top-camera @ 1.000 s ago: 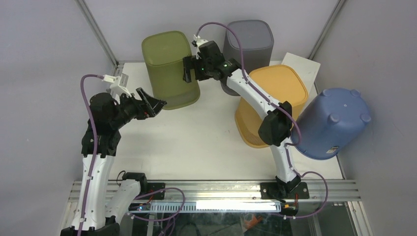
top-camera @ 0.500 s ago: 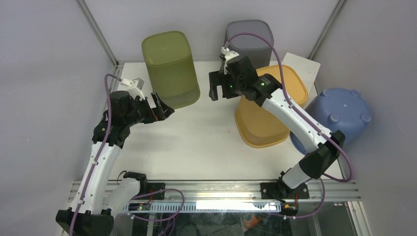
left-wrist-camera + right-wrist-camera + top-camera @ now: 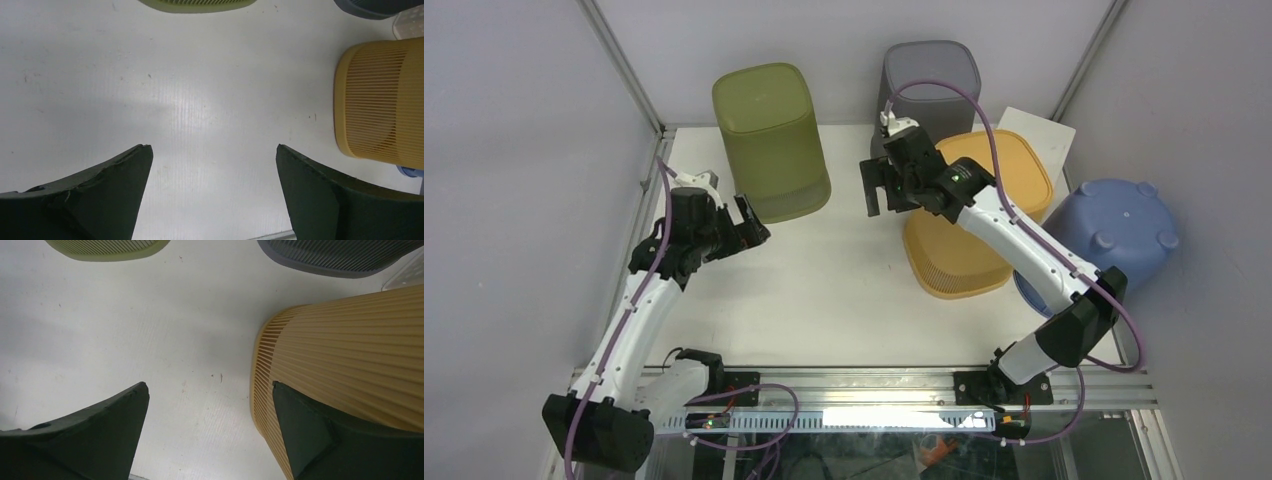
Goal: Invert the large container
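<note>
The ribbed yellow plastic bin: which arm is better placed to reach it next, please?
Right, probably: the right gripper, open, hangs beside the ribbed yellow plastic bin; the left gripper is farther off.

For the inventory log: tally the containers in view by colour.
Green container: 1
Grey container: 1
Yellow container: 1
Blue container: 1
White container: 1
Total: 5

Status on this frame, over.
Status: left pincer open, empty; right pincer open, empty. Green container standing closed end up, nothing touching it. Yellow container close beside right pincer.
</note>
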Robot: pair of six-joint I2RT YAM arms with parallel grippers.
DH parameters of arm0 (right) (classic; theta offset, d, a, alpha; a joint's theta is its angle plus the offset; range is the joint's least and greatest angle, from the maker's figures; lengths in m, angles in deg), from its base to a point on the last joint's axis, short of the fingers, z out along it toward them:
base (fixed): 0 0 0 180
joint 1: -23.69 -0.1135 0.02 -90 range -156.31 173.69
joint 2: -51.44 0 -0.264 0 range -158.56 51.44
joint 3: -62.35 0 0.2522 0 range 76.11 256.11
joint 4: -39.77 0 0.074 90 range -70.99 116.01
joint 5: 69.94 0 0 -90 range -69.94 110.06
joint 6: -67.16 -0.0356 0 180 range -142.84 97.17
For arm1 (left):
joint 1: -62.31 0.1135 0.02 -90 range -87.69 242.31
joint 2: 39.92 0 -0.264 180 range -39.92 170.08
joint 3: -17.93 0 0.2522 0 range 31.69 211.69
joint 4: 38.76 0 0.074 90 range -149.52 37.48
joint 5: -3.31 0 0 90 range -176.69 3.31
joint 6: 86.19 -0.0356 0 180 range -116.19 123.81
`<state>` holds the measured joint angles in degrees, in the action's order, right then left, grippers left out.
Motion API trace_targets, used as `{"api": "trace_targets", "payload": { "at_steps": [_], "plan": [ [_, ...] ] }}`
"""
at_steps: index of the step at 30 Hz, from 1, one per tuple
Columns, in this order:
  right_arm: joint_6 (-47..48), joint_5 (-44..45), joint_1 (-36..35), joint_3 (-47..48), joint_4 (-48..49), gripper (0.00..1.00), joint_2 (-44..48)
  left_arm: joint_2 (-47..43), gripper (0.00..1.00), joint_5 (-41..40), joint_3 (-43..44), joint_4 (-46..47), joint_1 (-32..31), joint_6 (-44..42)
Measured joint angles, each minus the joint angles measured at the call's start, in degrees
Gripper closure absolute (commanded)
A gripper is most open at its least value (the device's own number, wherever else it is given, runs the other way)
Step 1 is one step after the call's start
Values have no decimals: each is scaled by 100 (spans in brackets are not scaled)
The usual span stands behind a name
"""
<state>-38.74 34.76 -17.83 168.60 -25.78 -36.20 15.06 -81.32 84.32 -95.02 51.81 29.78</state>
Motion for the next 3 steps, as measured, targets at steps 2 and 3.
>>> {"api": "trace_targets", "payload": {
  "at_steps": [2,3],
  "plan": [
    [15,9,0,-55,46,1,7,20,1,-96,0,-33,-2,31],
    [35,2,0,-98,83,1,17,20,1,-125,-2,-59,-2,44]
  ]
}}
